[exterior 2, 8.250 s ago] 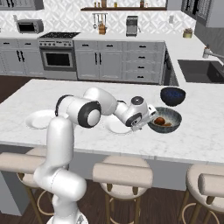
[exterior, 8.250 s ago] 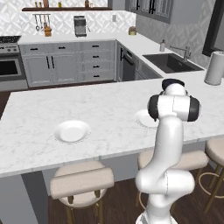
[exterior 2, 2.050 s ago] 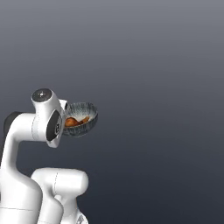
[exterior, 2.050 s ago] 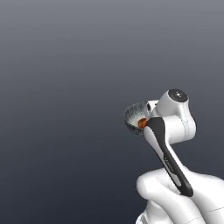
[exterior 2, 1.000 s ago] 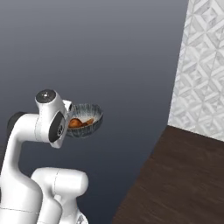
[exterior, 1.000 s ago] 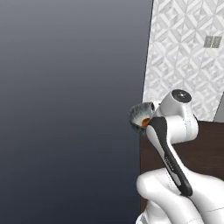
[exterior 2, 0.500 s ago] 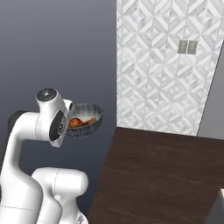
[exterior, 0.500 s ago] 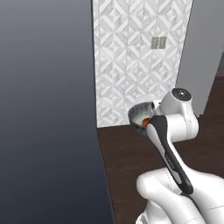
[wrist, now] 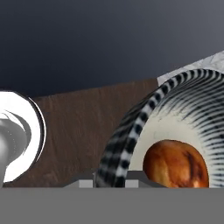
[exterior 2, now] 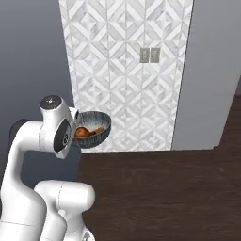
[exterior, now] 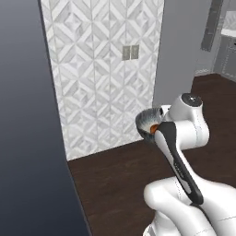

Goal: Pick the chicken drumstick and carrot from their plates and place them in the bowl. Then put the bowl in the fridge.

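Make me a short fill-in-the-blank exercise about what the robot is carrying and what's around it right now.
1. The hand is shut on the rim of the ____.
2. The reddish-brown chicken drumstick lies ____ the bowl.
3. The bowl is held up in the air above a dark ____ floor.
4. Behind the bowl stands a wall tiled in a grey and white ____ pattern.

Missing words: bowl; inside; wooden; diamond

The arm [exterior: 184, 138] is glossy white, built of rounded, bulbous segments. A black band runs along one link, and a grey disc caps the round joint.
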### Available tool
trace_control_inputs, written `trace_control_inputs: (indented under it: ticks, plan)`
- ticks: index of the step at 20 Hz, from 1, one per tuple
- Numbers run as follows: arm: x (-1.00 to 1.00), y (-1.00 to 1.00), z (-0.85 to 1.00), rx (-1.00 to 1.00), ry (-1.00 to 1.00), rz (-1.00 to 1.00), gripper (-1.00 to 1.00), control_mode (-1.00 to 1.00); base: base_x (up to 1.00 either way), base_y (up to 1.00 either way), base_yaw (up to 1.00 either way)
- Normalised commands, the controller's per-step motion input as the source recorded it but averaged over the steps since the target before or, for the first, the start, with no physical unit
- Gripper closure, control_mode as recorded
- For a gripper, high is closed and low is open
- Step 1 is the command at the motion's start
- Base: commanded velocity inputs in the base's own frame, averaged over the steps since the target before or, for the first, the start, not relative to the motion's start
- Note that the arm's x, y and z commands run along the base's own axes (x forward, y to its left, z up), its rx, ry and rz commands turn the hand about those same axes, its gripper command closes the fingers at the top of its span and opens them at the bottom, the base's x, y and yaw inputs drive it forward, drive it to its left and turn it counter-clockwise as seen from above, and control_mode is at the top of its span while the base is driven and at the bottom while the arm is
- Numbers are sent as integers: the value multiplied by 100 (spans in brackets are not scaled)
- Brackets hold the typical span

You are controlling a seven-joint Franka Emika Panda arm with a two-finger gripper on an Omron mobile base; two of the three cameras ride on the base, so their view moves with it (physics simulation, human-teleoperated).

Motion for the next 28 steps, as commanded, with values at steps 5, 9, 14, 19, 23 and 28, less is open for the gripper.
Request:
trace_control_inputs:
  ticks: [5,9,14,19,23,28]
  plan:
    - [0,0,0,0,0,0,100,100,81,-51,-51]
    - [0,0,0,0,0,0,100,100,80,-51,-52]
    - [0,0,0,0,0,0,100,100,90,-48,-48]
    - [0,0,0,0,0,0,100,100,100,-34,-31]
    - [0,0,0,0,0,0,100,100,100,2,-27]
    - [0,0,0,0,0,0,100,100,100,61,-22]
